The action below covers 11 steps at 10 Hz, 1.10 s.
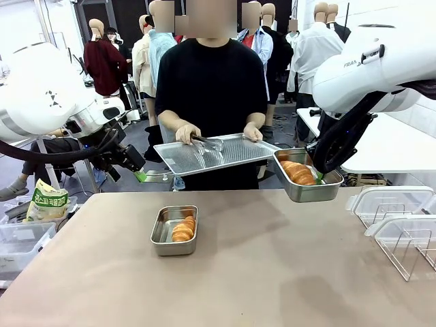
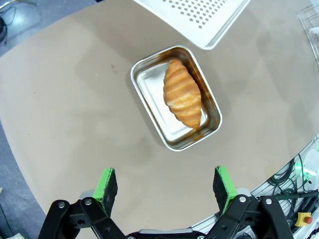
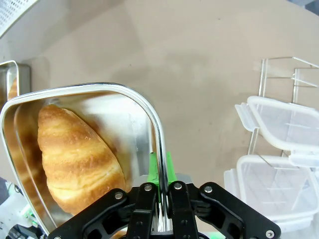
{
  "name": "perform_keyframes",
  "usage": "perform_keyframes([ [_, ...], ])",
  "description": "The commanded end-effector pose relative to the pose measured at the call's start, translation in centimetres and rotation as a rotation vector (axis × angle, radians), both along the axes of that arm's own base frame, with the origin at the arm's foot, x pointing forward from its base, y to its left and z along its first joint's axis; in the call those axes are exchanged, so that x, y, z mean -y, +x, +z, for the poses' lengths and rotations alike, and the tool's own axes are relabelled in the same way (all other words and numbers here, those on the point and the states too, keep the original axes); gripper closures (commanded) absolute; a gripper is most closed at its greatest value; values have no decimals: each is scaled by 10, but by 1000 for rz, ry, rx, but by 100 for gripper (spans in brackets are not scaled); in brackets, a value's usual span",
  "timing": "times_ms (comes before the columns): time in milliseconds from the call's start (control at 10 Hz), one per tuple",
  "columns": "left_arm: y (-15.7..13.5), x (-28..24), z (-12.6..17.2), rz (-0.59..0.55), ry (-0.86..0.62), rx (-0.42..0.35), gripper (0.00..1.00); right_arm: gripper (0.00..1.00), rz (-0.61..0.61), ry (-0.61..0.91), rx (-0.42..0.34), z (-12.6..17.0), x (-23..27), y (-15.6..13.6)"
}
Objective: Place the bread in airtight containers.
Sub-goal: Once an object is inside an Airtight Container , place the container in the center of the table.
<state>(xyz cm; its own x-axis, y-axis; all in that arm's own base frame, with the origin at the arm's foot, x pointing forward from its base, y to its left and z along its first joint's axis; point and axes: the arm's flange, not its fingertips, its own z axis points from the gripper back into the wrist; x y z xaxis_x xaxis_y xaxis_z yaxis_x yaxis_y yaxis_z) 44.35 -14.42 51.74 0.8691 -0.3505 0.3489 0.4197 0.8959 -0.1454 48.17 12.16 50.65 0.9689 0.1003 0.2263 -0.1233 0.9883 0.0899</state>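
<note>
One steel container [image 1: 166,244] rests on the table near the middle, with a golden croissant [image 1: 184,228] lying in it. My left gripper [image 1: 148,176] hovers open above the table's far left. Its wrist view looks straight down on that container [image 2: 149,87] and croissant [image 2: 183,93], with the green-padded gripper [image 2: 167,184] standing wide and nothing between its fingers. A second container [image 1: 310,193] hangs in the air at the right with another croissant [image 1: 298,172] inside. My right gripper [image 1: 319,174] is shut on its wall. In the right wrist view the gripper [image 3: 160,172] pinches the container's rim [image 3: 149,112] beside the croissant [image 3: 75,154].
Across the table a person holds a flat perforated steel tray [image 1: 231,155] and tongs [image 1: 208,142] above the far edge. Clear plastic boxes and lids [image 1: 392,204] stand on a wire rack at the right [image 3: 279,124]. A snack bag [image 1: 46,201] and a clear bin [image 1: 17,245] sit off the left side.
</note>
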Motion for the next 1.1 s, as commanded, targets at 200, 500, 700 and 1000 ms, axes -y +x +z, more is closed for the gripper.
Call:
perform_keyframes([
  [200,2,0,2,1,-2,3,0,100,-3,2,3,2,0,0],
  [500,2,0,2,1,-2,3,0,100,-3,2,3,2,0,0],
  [700,2,0,2,1,-2,3,0,100,-1,-43,44,3,-5,-17],
  [1000,2,0,2,1,-2,3,0,100,-81,-67,71,-67,-5,-18],
])
